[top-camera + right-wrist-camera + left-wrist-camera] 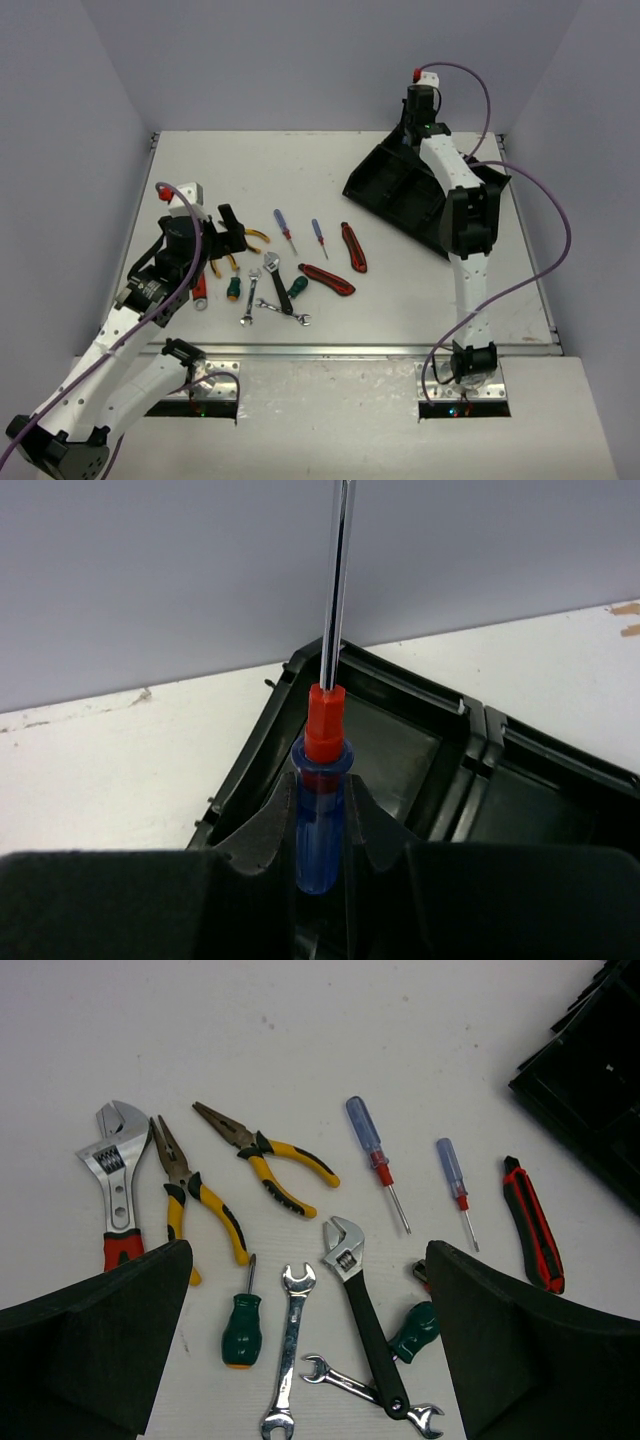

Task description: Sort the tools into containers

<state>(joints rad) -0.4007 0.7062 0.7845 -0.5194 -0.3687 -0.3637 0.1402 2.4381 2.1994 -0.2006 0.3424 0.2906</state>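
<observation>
One screwdriver (322, 780), tip cropped, tray (474, 746) partly hidden

Plain pale walls (330, 60) box in a robotics lab test cell, where a left arm (120, 340) and right arm (468, 285), trailing purple cables (565, 235), sit bolted to a white table (400, 310) strewn with hand tools (278, 285).
</observation>
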